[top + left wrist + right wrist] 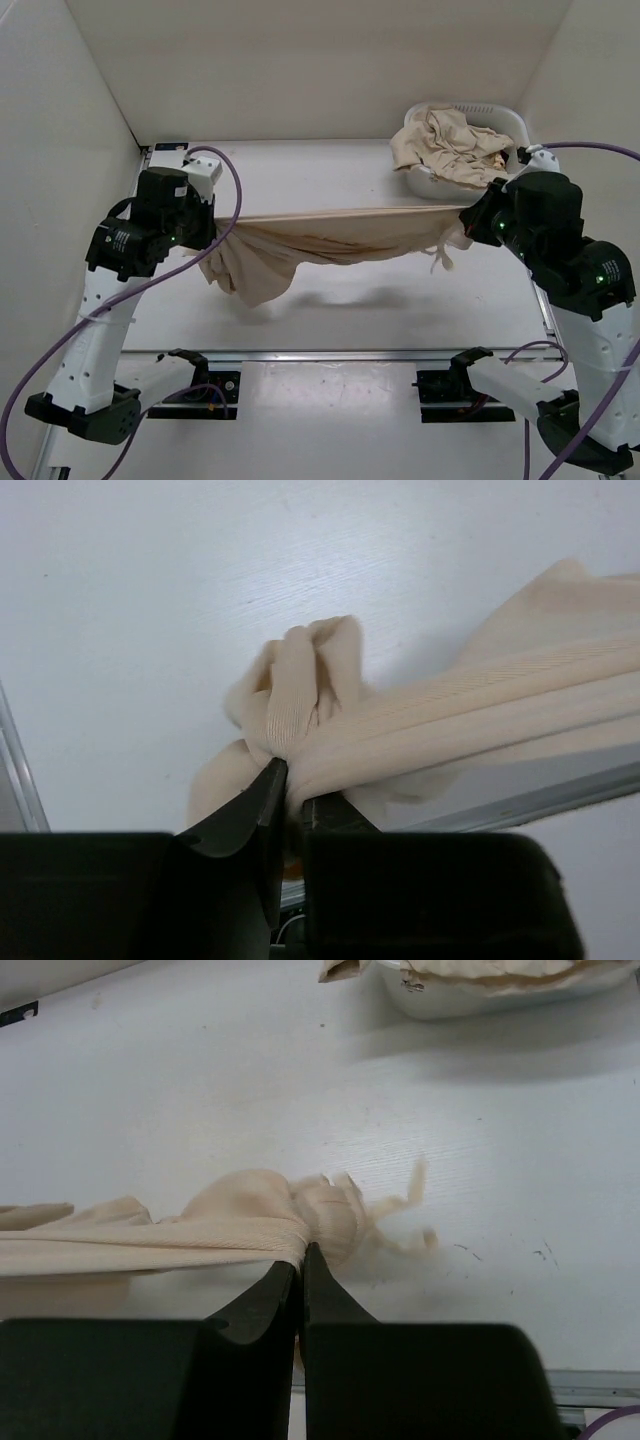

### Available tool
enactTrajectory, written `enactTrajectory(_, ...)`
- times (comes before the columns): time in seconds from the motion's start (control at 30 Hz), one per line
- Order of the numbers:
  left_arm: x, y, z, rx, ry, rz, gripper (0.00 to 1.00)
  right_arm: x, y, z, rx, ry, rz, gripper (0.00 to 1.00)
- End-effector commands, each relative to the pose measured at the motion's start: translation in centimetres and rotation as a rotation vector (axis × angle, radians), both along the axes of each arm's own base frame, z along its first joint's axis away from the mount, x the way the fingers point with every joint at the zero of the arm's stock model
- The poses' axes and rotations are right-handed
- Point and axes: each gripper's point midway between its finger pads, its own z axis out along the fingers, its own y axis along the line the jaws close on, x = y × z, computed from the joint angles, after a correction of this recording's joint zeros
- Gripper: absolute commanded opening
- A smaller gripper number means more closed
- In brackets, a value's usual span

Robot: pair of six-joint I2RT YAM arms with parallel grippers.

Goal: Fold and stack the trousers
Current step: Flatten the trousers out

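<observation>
One pair of beige trousers [330, 236] hangs stretched in the air between my two grippers, above the white table [340, 320]. My left gripper [210, 232] is shut on one bunched end, with a loose fold sagging below it [250, 275]. In the left wrist view the fabric [310, 705] bulges past the pinching jaws of the left gripper [293, 780]. My right gripper [470, 222] is shut on the other end, where drawstrings dangle [442, 258]. The right wrist view shows the cloth [260, 1220] clamped at the tips of the right gripper [301, 1256].
A white plastic basket [500, 115] stands at the back right, heaped with more beige trousers [450, 145]; its edge shows in the right wrist view [450, 1000]. White walls close in the back and sides. A metal rail [330, 353] runs along the table's near edge.
</observation>
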Motion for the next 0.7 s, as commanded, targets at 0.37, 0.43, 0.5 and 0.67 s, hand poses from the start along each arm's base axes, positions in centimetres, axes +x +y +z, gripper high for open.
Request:
enactTrajectory(0.37, 12.0, 2.8, -5.9, 0.073, 0.175, 0.182, 0.27, 15.5, 2.4, -4.0, -0.36, 0.09, 0.1, 0.19)
enactTrajectory(0.43, 16.2, 3.6, -8.9, 0.061, 0.259, 0.21, 0.54, 20.3, 3.3, -8.6, -0.39, 0.236, 0.09, 0.79)
enactTrajectory(0.5, 20.3, 3.9, -7.0, 0.02, 0.194, 0.22, 0.85, 24.1, 2.1, -10.7, -0.367, 0.305, 0.015, 0.91)
enactTrajectory(0.67, 21.0, 7.0, -8.6, -0.009, 0.242, 0.281, 0.97, 22.6, 1.8, -14.0, -0.161, 0.42, -0.013, 0.96)
